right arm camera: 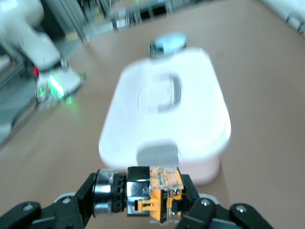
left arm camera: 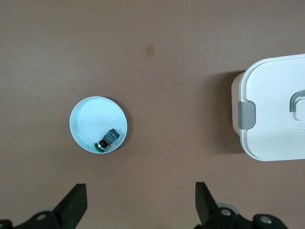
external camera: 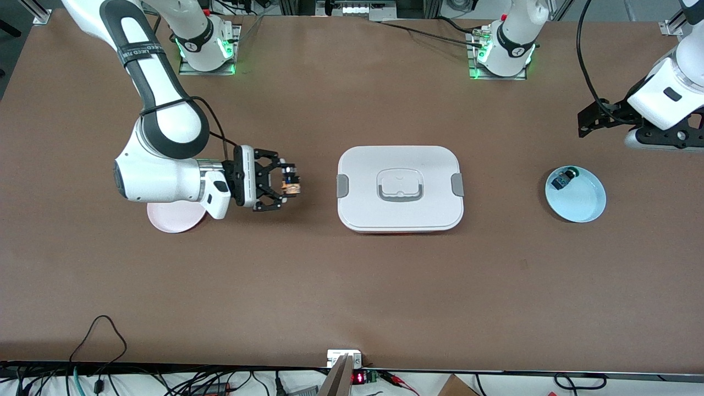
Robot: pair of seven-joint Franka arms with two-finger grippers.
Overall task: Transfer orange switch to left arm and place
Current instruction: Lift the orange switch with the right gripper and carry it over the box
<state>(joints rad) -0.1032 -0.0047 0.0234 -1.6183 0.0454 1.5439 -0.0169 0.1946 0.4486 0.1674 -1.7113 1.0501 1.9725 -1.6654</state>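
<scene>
While the right gripper [external camera: 286, 186] was clenched on the tiny black switch with the orange-yellow middle [external camera: 290, 186], it hung in the air over bare brown table [external camera: 352, 286] between the pale pink round plate [external camera: 168, 219] and the large white rounded-rectangular lidded box with grey side clips [external camera: 400, 188]. The right wrist view showed the switch [right arm camera: 155, 191] pinched sideways between the fingers, with the box [right arm camera: 167, 114] directly ahead. The left gripper [external camera: 591, 122] waited with its fingers spread apart, over the table near the light blue round plate [external camera: 577, 198], which held a small dark component with a blue face and green cap [external camera: 564, 179].

The main risk, as I judged it, was the box: it lay squarely between the two grippers, so a straight, low path toward the left arm would probably strike its lid or clip. The handover also looked delicate, since the switch was tiny and a slightly misaligned grasp could knock it loose to fall onto the box or table.
</scene>
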